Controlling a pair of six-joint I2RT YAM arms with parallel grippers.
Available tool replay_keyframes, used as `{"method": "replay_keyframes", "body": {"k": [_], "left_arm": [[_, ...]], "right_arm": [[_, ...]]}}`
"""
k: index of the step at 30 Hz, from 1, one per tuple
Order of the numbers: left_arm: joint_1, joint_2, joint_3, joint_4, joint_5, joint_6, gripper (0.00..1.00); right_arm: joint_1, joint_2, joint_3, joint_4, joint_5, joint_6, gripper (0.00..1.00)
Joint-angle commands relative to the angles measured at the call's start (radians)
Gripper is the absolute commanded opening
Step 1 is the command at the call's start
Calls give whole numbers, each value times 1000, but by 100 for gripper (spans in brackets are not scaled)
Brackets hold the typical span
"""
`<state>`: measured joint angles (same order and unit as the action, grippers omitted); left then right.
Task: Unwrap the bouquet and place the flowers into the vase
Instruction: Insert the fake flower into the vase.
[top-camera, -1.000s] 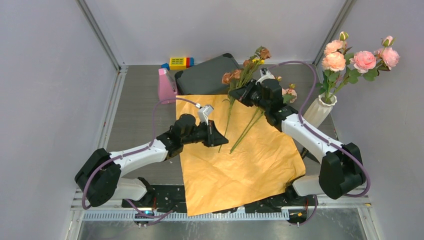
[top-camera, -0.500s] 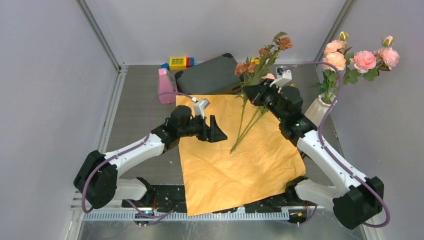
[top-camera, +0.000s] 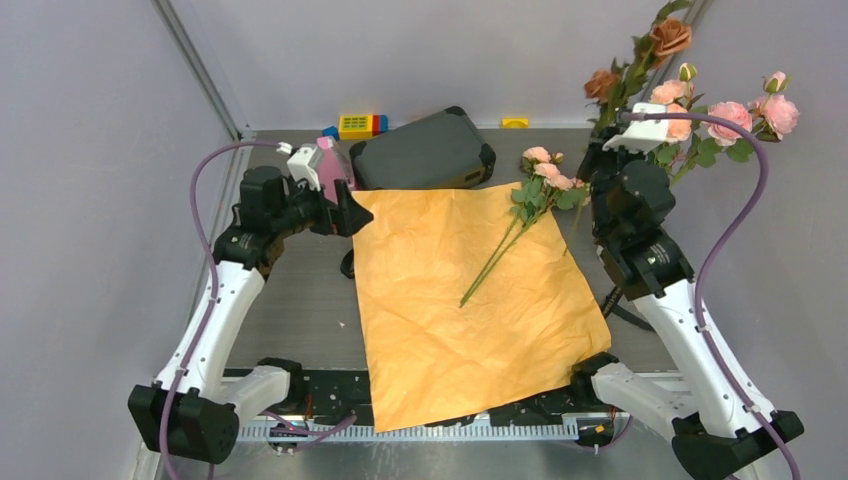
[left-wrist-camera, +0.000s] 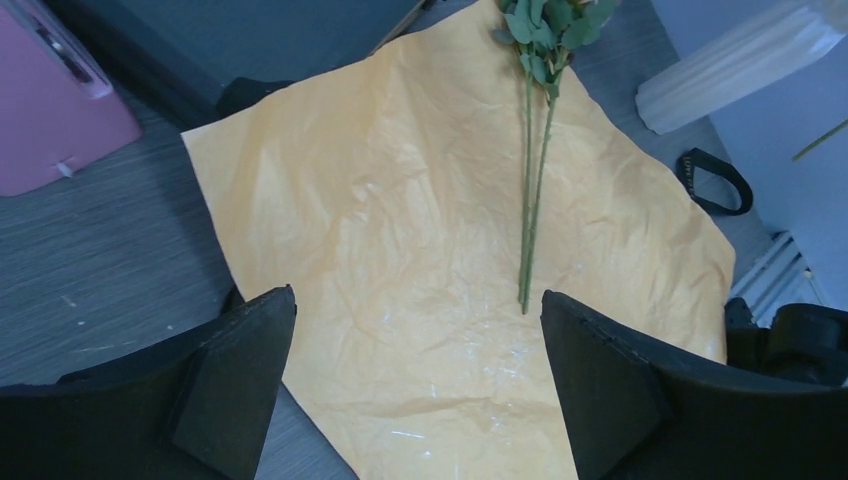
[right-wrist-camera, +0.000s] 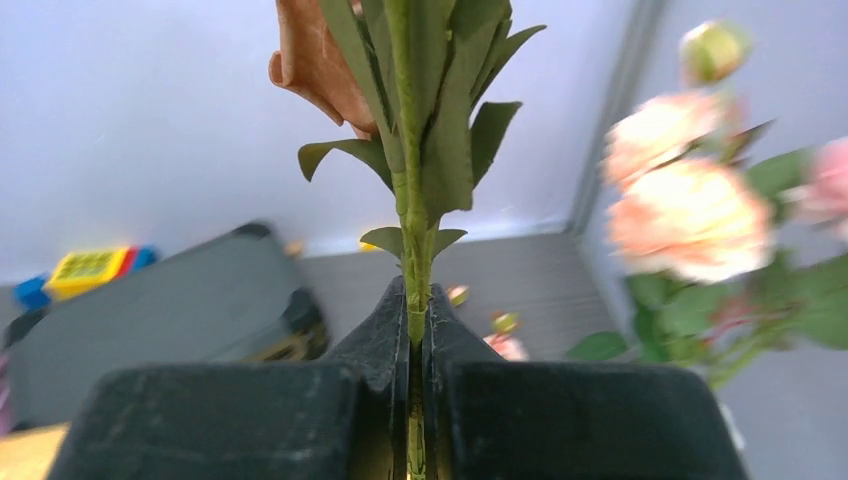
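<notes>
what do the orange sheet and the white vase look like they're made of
The orange sheet looks like thin paper with a faint sheen: fine crinkles all over, some catching light. The white vase looks matte and hard, ribbed along its side; ceramic or plastic, the pictures do not settle which.

Left arm (top-camera: 215, 310) and right arm (top-camera: 690, 335): white link shells joined by rounded black joint housings; black base joints at the near edge of the tabletop; one purple cable (top-camera: 196, 200) runs along the left arm, a second purple cable (top-camera: 764, 175) along the right; left hand (top-camera: 345, 212) and right hand (right-wrist-camera: 415, 320) have matte black wedge-shaped fingers (left-wrist-camera: 230, 380); a white camera block (top-camera: 640, 130) sits on the right wrist.
</notes>
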<state>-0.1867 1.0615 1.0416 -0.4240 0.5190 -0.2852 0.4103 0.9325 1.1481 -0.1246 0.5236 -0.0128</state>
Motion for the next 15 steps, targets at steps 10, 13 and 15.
{"method": "replay_keyframes", "body": {"k": [10, 13, 15], "left_arm": [[92, -28, -30, -59, -81, 87, 96], [92, -29, -27, -81, -118, 104, 96], [92, -37, -27, -93, -141, 115, 96]], "right_arm": [[-326, 126, 270, 178, 106, -247, 0], [-390, 155, 303, 197, 89, -242, 0], [-433, 164, 318, 204, 71, -240, 0]]}}
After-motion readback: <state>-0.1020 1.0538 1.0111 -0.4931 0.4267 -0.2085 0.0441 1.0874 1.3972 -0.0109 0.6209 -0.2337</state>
